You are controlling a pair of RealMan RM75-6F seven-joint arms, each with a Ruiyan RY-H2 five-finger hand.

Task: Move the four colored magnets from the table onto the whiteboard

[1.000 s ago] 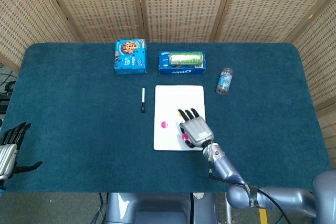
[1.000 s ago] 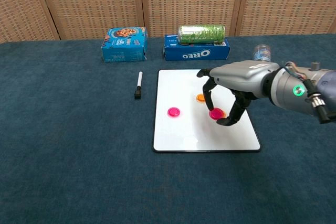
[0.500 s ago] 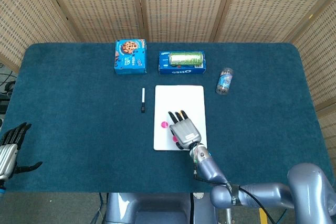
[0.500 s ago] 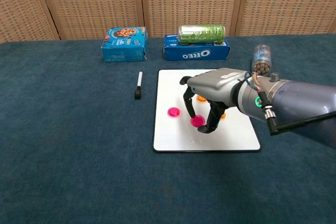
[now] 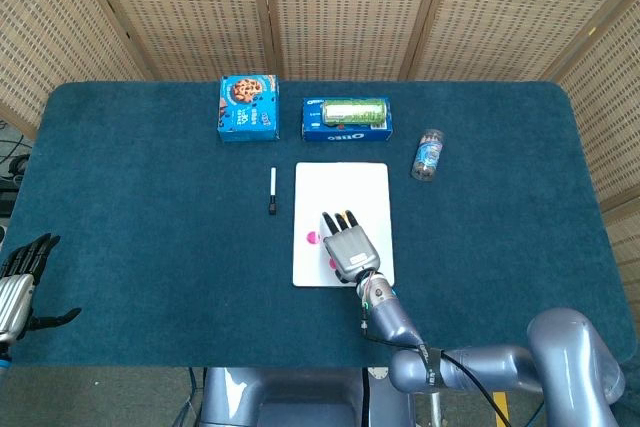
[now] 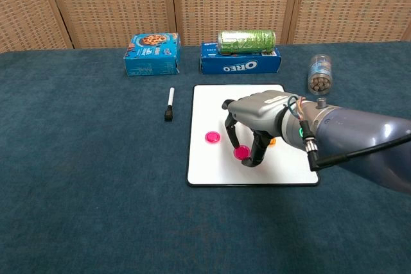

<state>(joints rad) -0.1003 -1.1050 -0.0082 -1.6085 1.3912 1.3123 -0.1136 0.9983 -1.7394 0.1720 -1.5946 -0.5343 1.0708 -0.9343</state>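
The whiteboard point(image 6: 212, 170) point(image 5: 340, 182) lies flat in the middle of the table. One pink magnet point(image 6: 212, 137) point(image 5: 313, 238) rests on its left part. My right hand point(image 6: 263, 110) point(image 5: 348, 246) hovers over the board's middle and pinches a second pink magnet point(image 6: 241, 152) between thumb and fingers, at or just above the board surface. An orange magnet point(image 6: 272, 140) peeks out behind the hand; anything else under the hand is hidden. My left hand point(image 5: 20, 282) sits at the table's front left edge, fingers apart, holding nothing.
A black-capped marker point(image 6: 169, 104) lies left of the board. Behind it stand a blue cookie box point(image 6: 151, 54) and an Oreo box point(image 6: 239, 65) with a green can point(image 6: 246, 40) on top. A small jar point(image 6: 319, 74) lies at the right.
My right hand has carried the pink magnet leftward from the board's right part to its middle and lowered it slightly. The left hand has not moved.
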